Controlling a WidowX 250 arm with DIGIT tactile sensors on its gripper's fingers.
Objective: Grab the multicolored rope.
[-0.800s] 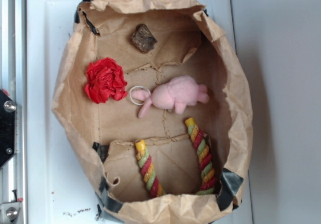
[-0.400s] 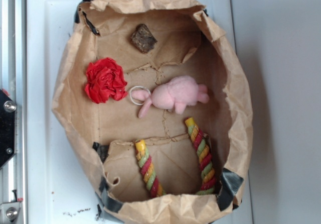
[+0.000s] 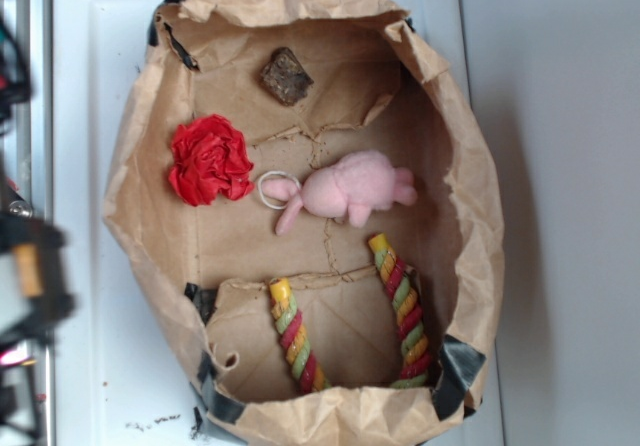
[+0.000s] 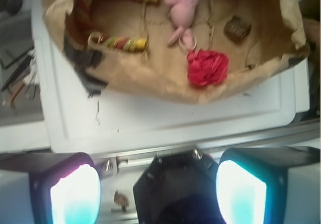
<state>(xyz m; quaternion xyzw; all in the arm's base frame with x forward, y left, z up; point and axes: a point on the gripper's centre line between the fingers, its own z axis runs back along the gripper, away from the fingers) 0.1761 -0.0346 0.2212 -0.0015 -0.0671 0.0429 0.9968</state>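
Observation:
The multicolored rope (image 3: 296, 338) lies in the near end of an open brown paper bag (image 3: 140, 256), bent in a U. Its two red, yellow and green strands point toward the bag's middle with yellow ends; the second strand (image 3: 405, 311) is on the right. In the wrist view the rope (image 4: 123, 43) shows at the top left, far from the fingers. My gripper (image 4: 158, 189) is open with wide-apart jaws and nothing between them, hovering outside the bag over the metal rail. In the exterior view only a blurred part of the arm (image 3: 28, 266) shows at the left edge.
Inside the bag are a red paper rosette (image 3: 210, 161), a pink plush toy (image 3: 350, 188) with a white ring (image 3: 277, 188) beside it, and a brown block (image 3: 287, 75). The bag stands on a white tray (image 3: 90, 86). The bag's crumpled walls rise around everything.
The arm has come into the exterior view at the left edge, blurred with motion, covering the black mount seen there before. Nothing in the bag has moved.

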